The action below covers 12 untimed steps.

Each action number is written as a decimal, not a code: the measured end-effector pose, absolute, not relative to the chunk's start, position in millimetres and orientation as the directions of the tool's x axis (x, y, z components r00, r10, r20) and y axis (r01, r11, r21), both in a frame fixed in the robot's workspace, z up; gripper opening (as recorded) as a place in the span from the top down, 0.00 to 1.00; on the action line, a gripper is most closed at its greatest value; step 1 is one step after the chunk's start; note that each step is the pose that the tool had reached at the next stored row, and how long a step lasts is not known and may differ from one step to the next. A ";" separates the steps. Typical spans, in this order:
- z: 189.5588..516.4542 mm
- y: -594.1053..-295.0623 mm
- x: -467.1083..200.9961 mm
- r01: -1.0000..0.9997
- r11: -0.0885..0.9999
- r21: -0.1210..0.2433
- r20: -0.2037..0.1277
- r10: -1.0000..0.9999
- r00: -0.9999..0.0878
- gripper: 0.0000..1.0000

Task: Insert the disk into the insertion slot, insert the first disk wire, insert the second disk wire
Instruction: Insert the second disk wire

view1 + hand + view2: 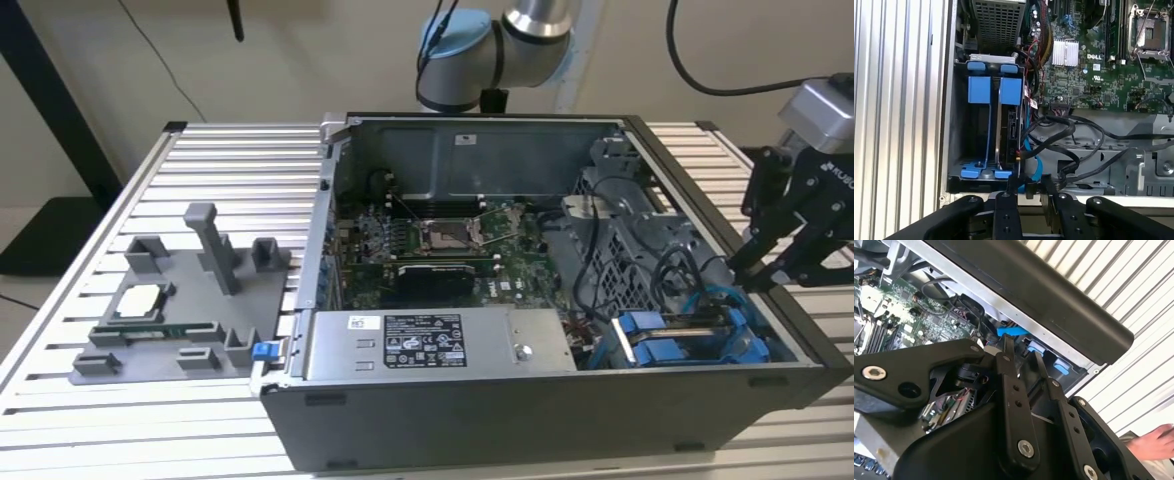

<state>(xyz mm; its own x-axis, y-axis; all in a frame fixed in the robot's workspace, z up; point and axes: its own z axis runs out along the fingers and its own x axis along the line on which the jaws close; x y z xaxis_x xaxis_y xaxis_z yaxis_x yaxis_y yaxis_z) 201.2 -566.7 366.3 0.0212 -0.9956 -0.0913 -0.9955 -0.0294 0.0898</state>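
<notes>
In the exterior view, an open computer case (534, 420) stands on a slatted metal table (80, 430). A grey plastic parts tray (174, 330) at the case's nine o'clock carries a square processor chip (140, 298). Inside the case, the green motherboard (441, 240) lies at twelve o'clock of the silver labelled power-supply box (427, 345), and black cables (627, 260) loop at the board's three o'clock.

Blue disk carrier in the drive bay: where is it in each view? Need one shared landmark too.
Exterior view: blue disk carrier in the near corner of the case, at the exterior view's right.
First wrist view: in the drive bay, carrier beside the black cables.
Second wrist view: its blue tabs against the black case wall.
Shared landmark: motherboard.
</notes>
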 end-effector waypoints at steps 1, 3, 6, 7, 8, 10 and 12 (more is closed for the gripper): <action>366.3 -567.6 201.2 -0.995 -0.029 0.091 -0.092 -0.996 0.021 0.00; 366.2 -568.8 201.2 -0.995 -0.029 0.093 -0.094 -0.995 0.021 0.00; 366.3 -569.0 201.2 -0.995 -0.029 0.097 -0.094 -0.995 0.020 0.00; 366.3 -569.0 201.2 -0.995 -0.029 0.097 -0.094 -0.995 0.020 0.00; 366.2 -569.0 201.2 -0.995 -0.029 0.097 -0.094 -0.995 0.020 0.00; 366.2 -569.1 201.2 -0.995 -0.029 0.097 -0.094 -0.995 0.020 1.00; 366.2 -569.1 201.2 -0.995 -0.029 0.097 -0.094 -0.995 0.020 1.00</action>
